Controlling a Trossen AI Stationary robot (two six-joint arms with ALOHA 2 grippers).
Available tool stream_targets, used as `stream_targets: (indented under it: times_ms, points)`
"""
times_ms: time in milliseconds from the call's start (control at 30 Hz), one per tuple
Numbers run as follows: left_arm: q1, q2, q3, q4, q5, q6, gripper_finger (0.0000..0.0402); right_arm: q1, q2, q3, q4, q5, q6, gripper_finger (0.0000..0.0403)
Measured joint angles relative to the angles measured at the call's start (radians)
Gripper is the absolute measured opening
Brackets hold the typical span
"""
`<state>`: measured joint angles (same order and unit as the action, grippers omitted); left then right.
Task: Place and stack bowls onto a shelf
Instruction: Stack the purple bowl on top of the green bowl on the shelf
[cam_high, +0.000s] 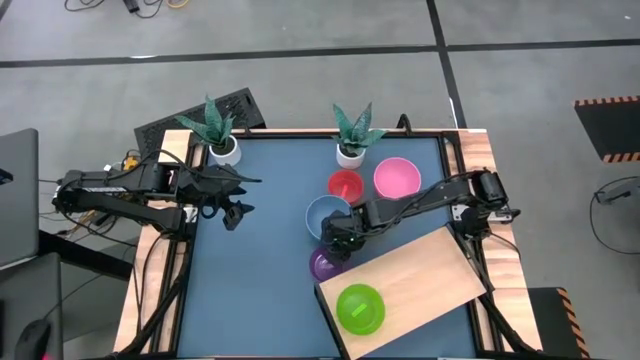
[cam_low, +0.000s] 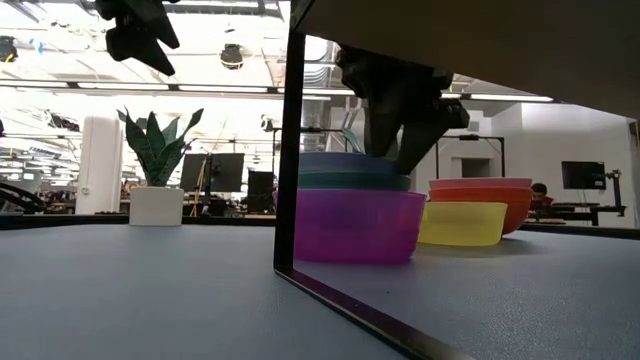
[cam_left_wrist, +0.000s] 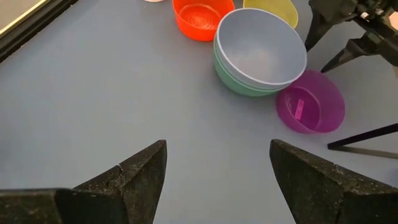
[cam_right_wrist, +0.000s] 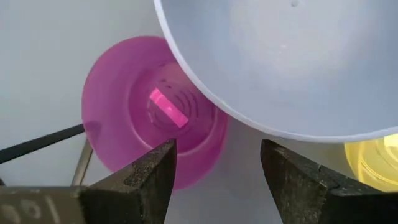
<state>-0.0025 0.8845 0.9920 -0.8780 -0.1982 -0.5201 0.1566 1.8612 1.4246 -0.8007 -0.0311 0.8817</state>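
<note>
Fingers (cam_right_wrist: 214, 180) spread above round purple bowl (cam_right_wrist: 149, 112).

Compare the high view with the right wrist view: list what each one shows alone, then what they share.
High view only: the lime green bowl on the shelf, the red bowl, the pink bowl, two potted plants, and the left gripper open over bare table on the left. Right wrist view only: the yellow bowl. Both: the purple bowl, the light blue bowl, and the open right gripper above the purple bowl.
</note>
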Motion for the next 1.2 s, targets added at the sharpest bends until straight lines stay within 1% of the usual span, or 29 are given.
stream_targets:
  times_ms: [133, 233, 433, 567, 667, 800, 867, 933, 1000, 1133, 1167, 1200]
  points:
    - [0.0, 0.0, 0.0, 0.0, 0.0, 0.0, 0.0269, 0.0, 0.012, -0.043, 0.029, -0.006, 0.012, 0.026]
    - [0.0, 0.0, 0.0, -0.001, 0.0, 0.0, 0.0269, 0.0, 0.01, -0.074, 0.104, -0.016, 0.05, 0.026]
    - [0.0, 0.0, 0.0, -0.001, -0.017, 0.001, 0.0269, 0.0, 0.011, -0.077, 0.099, -0.001, 0.033, 0.026]
    - [0.0, 0.0, 0.0, 0.0, -0.018, 0.006, 0.0269, 0.006, 0.049, -0.077, 0.096, 0.001, 0.02, 0.026]
    - [0.0, 0.0, 0.0, -0.002, -0.018, 0.014, 0.0269, 0.01, 0.078, -0.076, 0.124, -0.034, 0.011, 0.026]
    - [0.0, 0.0, 0.0, -0.003, -0.019, 0.015, 0.0269, 0.014, 0.077, -0.076, 0.153, -0.028, 0.007, 0.0251]
    - [0.0, 0.0, 0.0, -0.003, -0.019, 0.015, 0.0269, 0.012, 0.067, -0.076, 0.146, -0.016, 0.008, 0.023]
    - [0.0, 0.0, 0.0, -0.003, -0.021, 0.015, 0.0269, 0.005, 0.062, -0.076, 0.128, -0.013, 0.017, 0.0194]
    - [0.0, 0.0, 0.0, -0.003, -0.026, 0.015, 0.0269, -0.001, 0.062, -0.076, 0.11, -0.015, 0.029, 0.0144]
    - [0.0, 0.0, 0.0, -0.003, -0.031, 0.015, 0.0269, -0.003, 0.062, -0.076, 0.095, -0.019, 0.034, 0.0033]
    - [0.0, 0.0, 0.0, -0.003, -0.031, 0.015, 0.0269, -0.002, 0.062, -0.076, 0.096, -0.02, 0.033, 0.0022]
    - [0.0, 0.0, 0.0, -0.003, -0.032, 0.016, 0.0269, -0.002, 0.062, -0.076, 0.095, -0.021, 0.036, 0.0021]
